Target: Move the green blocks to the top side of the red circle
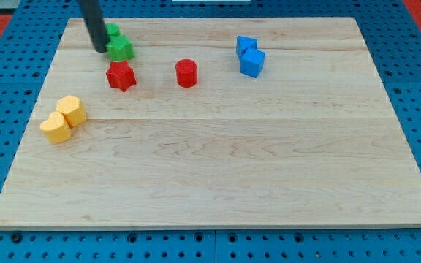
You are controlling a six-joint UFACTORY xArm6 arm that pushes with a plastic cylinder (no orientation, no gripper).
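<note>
Two green blocks sit together near the view's top left: a green star-like block [121, 48] and a second green block [112, 31] just above it, partly hidden by the rod. My tip [99, 49] touches the left side of the green star-like block. The red circle [186, 73], a short red cylinder, stands to the right of and below the green blocks. A red star block [121, 75] lies just below the green blocks, left of the red circle.
Two blue blocks [251, 56] sit touching at the view's top right of centre. Two yellow blocks [63, 118] sit touching near the left edge. The wooden board [218, 168] rests on a blue pegboard.
</note>
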